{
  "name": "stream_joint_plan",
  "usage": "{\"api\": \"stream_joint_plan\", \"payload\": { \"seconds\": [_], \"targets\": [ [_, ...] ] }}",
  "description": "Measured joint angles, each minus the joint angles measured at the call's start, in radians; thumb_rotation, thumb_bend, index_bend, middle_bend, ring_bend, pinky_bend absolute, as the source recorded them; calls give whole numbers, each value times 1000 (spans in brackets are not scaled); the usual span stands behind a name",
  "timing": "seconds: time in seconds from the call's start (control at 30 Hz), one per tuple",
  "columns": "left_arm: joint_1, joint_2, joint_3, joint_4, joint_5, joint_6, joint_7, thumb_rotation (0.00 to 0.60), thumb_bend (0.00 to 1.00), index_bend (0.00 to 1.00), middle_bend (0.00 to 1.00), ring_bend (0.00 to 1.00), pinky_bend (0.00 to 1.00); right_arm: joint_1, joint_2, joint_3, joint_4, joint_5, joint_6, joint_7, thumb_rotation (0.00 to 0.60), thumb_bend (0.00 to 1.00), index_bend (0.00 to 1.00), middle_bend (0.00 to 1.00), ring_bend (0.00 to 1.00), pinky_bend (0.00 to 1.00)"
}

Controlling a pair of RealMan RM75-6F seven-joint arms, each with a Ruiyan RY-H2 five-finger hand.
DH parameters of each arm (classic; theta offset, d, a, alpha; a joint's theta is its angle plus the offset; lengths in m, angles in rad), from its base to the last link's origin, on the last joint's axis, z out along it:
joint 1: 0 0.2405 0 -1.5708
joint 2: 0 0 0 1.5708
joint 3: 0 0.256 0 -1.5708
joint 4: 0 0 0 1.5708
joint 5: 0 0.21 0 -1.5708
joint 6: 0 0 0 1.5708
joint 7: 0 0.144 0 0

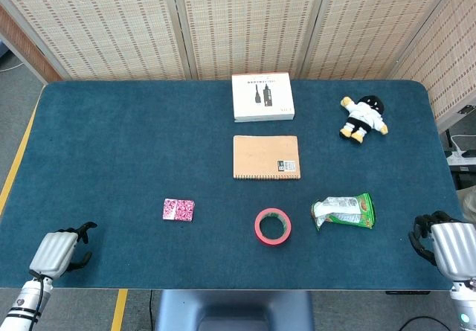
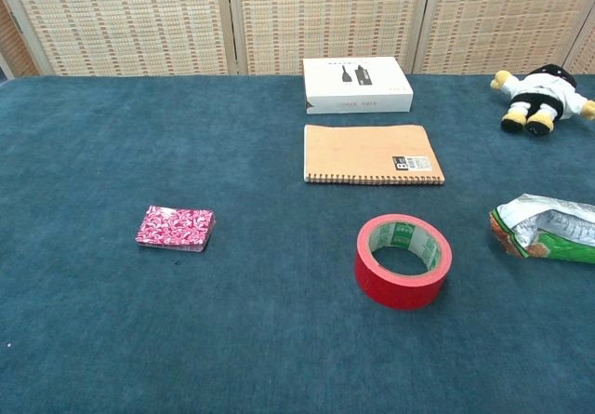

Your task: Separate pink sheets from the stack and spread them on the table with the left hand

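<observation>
A small stack of pink patterned sheets (image 1: 178, 210) lies flat on the blue table, left of centre near the front; the chest view shows the stack (image 2: 175, 228) as a thin block. My left hand (image 1: 61, 251) rests at the table's front left corner, well left of the stack, fingers loosely curled and holding nothing. My right hand (image 1: 445, 243) sits at the front right edge, also holding nothing. Neither hand appears in the chest view.
A red tape roll (image 1: 272, 226) and a green snack bag (image 1: 343, 211) lie right of the stack. Behind them are a brown spiral notebook (image 1: 266, 157), a white box (image 1: 262, 97) and a plush toy (image 1: 363, 118). The blue table (image 1: 111, 145) stretches left.
</observation>
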Motion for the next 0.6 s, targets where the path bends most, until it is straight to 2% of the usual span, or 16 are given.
{"api": "stream_joint_plan", "payload": {
  "seconds": [0.27, 0.43, 0.5, 0.6],
  "targets": [
    [9, -4, -6, 6, 9, 27, -4, 600, 358, 202, 428, 426, 460, -22, -14, 13, 11, -7, 54, -17, 600, 190, 591, 534, 391, 545],
    [14, -21, -14, 30, 18, 56, 6, 600, 357, 132, 373, 392, 457, -28, -24, 25, 15, -11, 80, -15, 600, 187, 580, 529, 389, 537],
    [16, -30, -20, 49, 24, 71, 14, 600, 353, 87, 359, 388, 455, -29, -35, 33, 23, -11, 91, -17, 600, 176, 590, 531, 407, 556],
    [18, -30, -24, 51, 31, 80, -2, 600, 346, 59, 396, 448, 496, -29, -61, 42, 48, -18, 111, -24, 600, 169, 682, 614, 518, 706]
  ]
}}
